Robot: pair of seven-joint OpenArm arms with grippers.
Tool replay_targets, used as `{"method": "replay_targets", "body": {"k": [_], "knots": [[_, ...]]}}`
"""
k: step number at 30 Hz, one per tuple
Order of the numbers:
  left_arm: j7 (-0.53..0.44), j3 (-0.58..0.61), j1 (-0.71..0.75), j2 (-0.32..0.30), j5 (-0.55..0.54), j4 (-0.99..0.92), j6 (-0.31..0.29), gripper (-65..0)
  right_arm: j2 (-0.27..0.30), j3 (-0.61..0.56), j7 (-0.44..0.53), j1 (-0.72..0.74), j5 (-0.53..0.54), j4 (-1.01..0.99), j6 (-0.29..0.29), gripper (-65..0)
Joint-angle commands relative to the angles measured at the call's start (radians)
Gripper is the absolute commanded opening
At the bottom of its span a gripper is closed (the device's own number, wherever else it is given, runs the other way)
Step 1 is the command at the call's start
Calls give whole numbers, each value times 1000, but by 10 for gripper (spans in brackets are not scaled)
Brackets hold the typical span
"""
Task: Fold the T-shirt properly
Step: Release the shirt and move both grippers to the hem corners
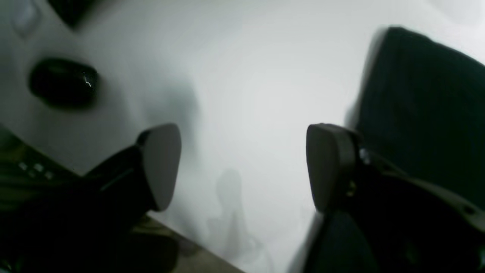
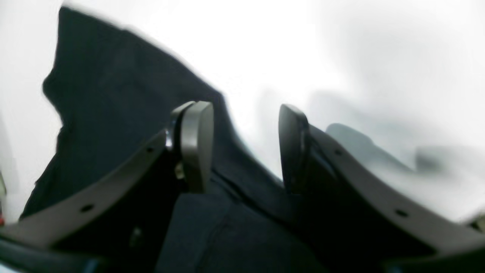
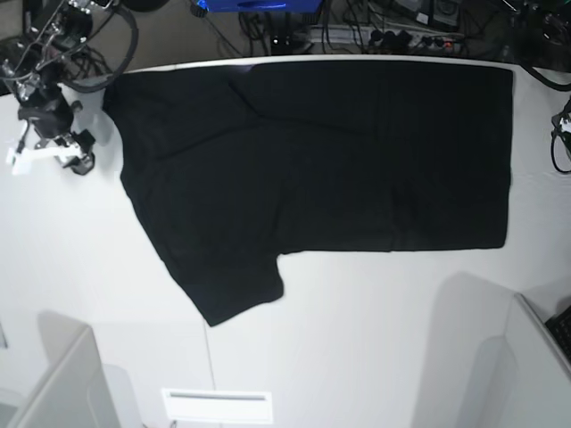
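Note:
The black T-shirt (image 3: 321, 160) lies flat on the white table (image 3: 375, 357), plain side up, with one sleeve (image 3: 236, 290) pointing toward the front left. No print shows. My right gripper (image 3: 53, 159) is open and empty just off the shirt's left edge. In the right wrist view, my right gripper (image 2: 245, 146) hangs over the cloth's edge (image 2: 113, 113). My left gripper (image 1: 244, 167) is open and empty over bare table, with black cloth (image 1: 424, 106) beside its right finger. In the base view only part of the left arm (image 3: 562, 134) shows, at the right edge.
A black oval object (image 1: 62, 81) sits on the table, to the left in the left wrist view. Cables and equipment (image 3: 401, 31) lie beyond the table's far edge. Grey arm covers (image 3: 62, 383) stand at the front corners. A white slotted piece (image 3: 217, 403) sits at the front edge.

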Motion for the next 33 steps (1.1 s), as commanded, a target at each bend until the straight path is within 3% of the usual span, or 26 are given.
{"method": "replay_targets", "body": {"k": [1, 4, 8, 10, 13, 17, 20, 22, 25, 28, 30, 33], "knots": [[-24, 16, -22, -31, -8, 21, 1, -219, 17, -16, 26, 34, 15, 5, 8, -386], [-24, 51, -86, -54, -6, 12, 1, -342, 16, -66, 27, 89, -31, -52, 14, -386], [-19, 132, -141, -67, -6, 12, 2, -532, 16, -149, 29, 166, -82, -104, 119, -390], [-18, 204, -157, -82, -6, 0, 4, -630, 17, -186, 29, 224, -117, -132, 145, -390], [-18, 295, -200, -85, 11, -17, 4, -650, 20, -249, 29, 333, -194, -215, 146, -386], [-18, 387, -241, -79, 167, -28, 4, -650, 58, -344, 33, 479, -229, -399, 148, -381], [-18, 435, -257, -77, 267, -38, 4, -650, 95, -418, 90, 580, -229, -560, 148, -320], [-16, 447, -269, -76, 285, -43, 4, -579, 118, -473, 138, 644, -229, -667, 148, -287], [-16, 445, -266, -76, 282, -55, 4, -403, 149, -556, 194, 727, -229, -819, 158, -276], [-16, 444, -247, -76, 282, -57, 4, -255, 151, -600, 264, 796, -229, -968, 231, -278], [-16, 444, -235, -74, 282, -54, 4, -186, 152, -614, 300, 841, -234, -1074, 267, -278], [-16, 444, -234, -74, 282, -60, 4, -140, 151, -652, 357, 919, -235, -1237, 293, -278]]}}
